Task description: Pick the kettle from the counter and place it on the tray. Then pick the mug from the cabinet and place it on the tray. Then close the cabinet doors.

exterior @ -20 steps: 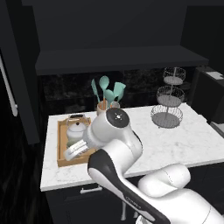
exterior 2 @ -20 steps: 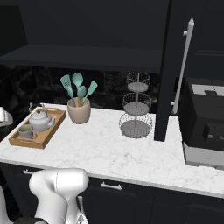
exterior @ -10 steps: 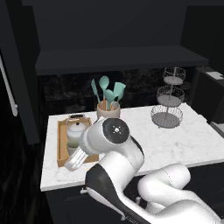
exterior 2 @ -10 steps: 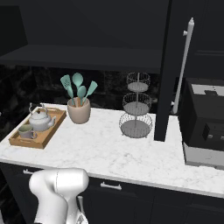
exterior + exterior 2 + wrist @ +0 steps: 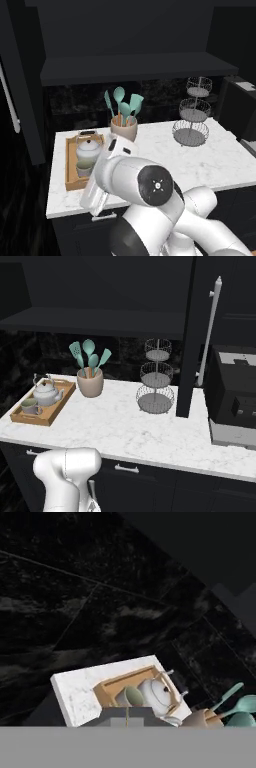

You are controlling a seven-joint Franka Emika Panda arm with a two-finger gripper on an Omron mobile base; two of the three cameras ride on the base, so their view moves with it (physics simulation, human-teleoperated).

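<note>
The pale kettle (image 5: 89, 150) (image 5: 46, 395) (image 5: 156, 694) stands on the wooden tray (image 5: 70, 170) (image 5: 30, 418) (image 5: 107, 689) at the left end of the marble counter (image 5: 200, 160) (image 5: 125, 431). The mug (image 5: 84, 171) (image 5: 30, 406) (image 5: 131, 696) sits on the tray in front of the kettle. My gripper (image 5: 126, 716) is shut on nothing, raised in the air, short of the tray. Both black cabinet doors stand open: the left door's bar handle (image 5: 10, 105) and the right door's bar handle (image 5: 210, 331) show. The cabinet shelf (image 5: 135, 67) (image 5: 100, 321) looks bare.
A tan pot of teal utensils (image 5: 123, 129) (image 5: 90, 383) stands right of the tray. A three-tier wire basket stand (image 5: 192, 112) (image 5: 156, 381) is further right. A dark appliance (image 5: 232, 396) sits at the counter's right end. Dark drawers with silver pulls (image 5: 126, 468) run below.
The gripper has closed from half open to shut. The arm has drawn back from the tray. Kettle and mug have not moved.
</note>
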